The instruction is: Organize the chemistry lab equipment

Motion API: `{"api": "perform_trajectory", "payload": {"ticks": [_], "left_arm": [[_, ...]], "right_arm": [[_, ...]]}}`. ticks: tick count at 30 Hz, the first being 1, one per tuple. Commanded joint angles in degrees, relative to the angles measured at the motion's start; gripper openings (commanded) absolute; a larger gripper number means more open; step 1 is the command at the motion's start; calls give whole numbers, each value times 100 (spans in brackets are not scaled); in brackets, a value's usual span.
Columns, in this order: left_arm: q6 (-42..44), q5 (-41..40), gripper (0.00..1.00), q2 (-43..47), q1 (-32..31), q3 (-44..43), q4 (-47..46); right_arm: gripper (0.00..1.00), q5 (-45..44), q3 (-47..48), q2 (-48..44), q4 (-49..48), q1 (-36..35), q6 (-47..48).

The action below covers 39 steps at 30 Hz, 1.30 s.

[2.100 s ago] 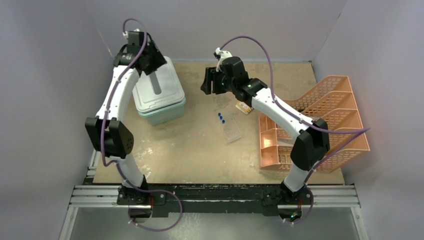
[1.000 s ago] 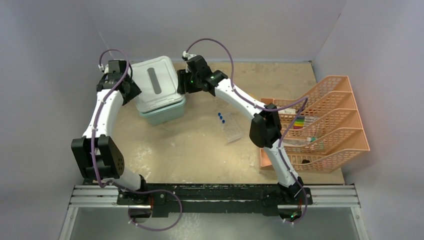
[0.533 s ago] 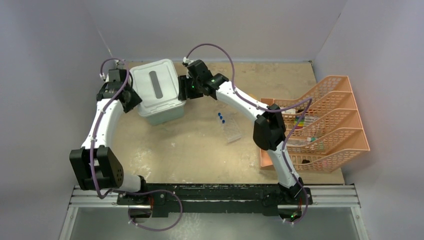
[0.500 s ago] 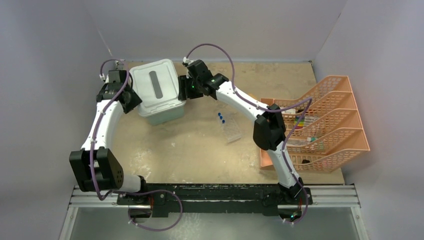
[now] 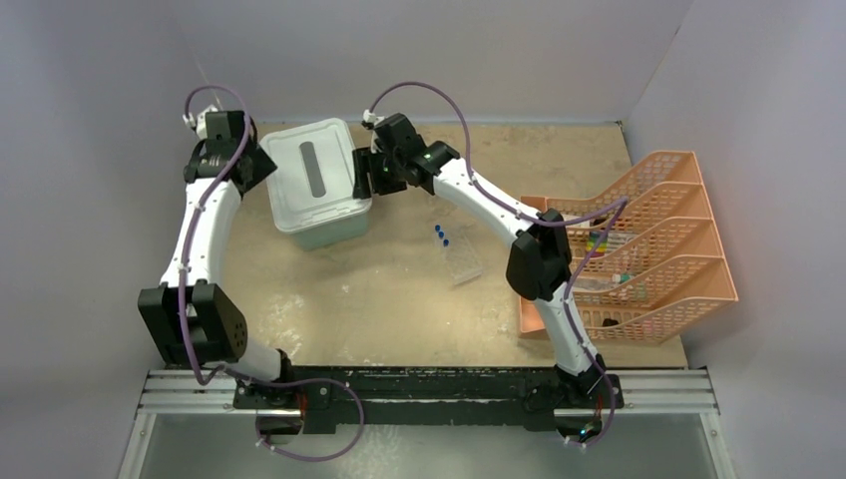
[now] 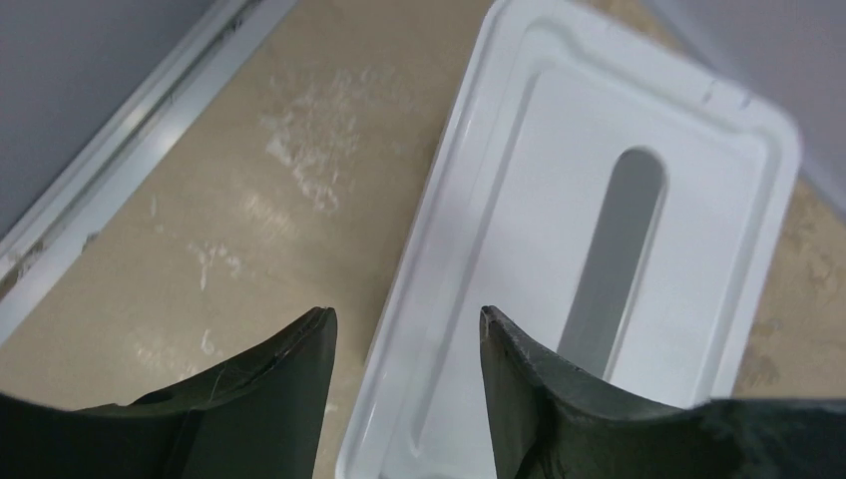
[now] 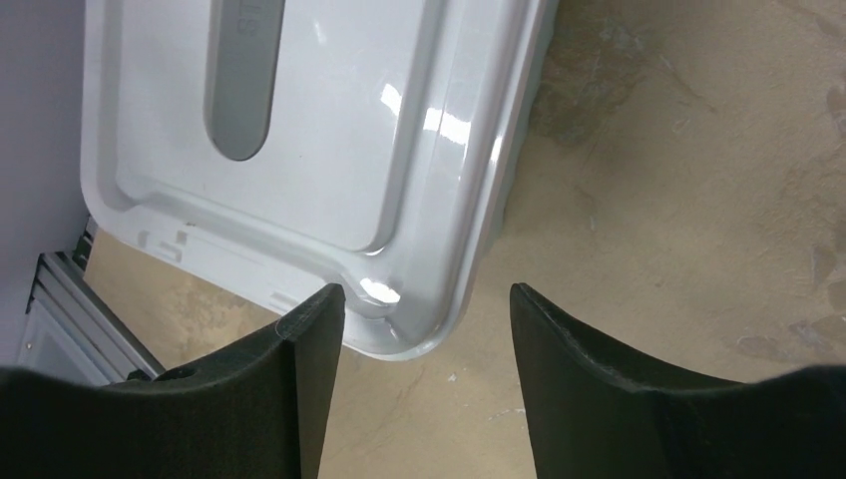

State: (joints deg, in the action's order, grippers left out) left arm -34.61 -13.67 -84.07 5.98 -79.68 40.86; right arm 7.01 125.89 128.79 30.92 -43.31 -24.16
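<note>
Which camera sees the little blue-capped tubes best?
The top external view: the blue-capped tubes sit in their clear rack mid-table. Neither wrist view shows them; both look at the tub's white lid.

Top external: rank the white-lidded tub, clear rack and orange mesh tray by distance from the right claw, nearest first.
1. white-lidded tub: immediately left of the right claw, at its fingertips.
2. clear rack: mid-table, to the claw's right and closer to the arm bases.
3. orange mesh tray: at the table's far right edge.
</note>
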Motion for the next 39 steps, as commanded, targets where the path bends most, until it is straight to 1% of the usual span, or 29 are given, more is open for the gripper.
{"api": "perform_trajectory", "payload": {"ticks": [1,4,7,9,12,16,20,25,28,32,36,38,39], "left_arm": [[250,-385,54,-601,38,-842,-767],[388,-374,54,-1254,92,-1280,-888],[481,39,52,-1789,201,-1528,-1140],[477,508,47,-2064,307,-1574,-1374],[439,685,42,-2391,394,-1737,-1463],[488,562,38,-2616,403,-1827,-1331],[321,321,34,-2886,396,-1803,-1011],[274,236,33,-3180,395,-1886,-728],[391,357,35,-3157,395,-2036,-665],[591,665,41,-3031,395,-2672,-423],[772,702,51,-2763,380,-3342,29],[826,678,55,-2422,383,-3328,91],[820,645,59,-2218,386,-3218,70]], "right_arm": [[64,143,203,-597,-128,120,145],[64,87,32,-759,-191,162,149],[64,113,-397,-1026,-449,170,141],[64,117,-609,-1146,-587,165,132],[64,97,-659,-1206,-607,168,156],[64,18,-811,-1284,-609,171,139],[64,-101,-994,-1364,-622,172,97],[64,-281,-1129,-1533,-539,172,79],[64,-400,-1253,-1748,-464,199,99],[65,-253,-1507,-2306,-418,337,161],[69,-279,-2248,-3128,-518,609,259],[72,-404,-2705,-3597,-517,787,321],[74,-521,-2932,-3824,-520,860,388]]}}
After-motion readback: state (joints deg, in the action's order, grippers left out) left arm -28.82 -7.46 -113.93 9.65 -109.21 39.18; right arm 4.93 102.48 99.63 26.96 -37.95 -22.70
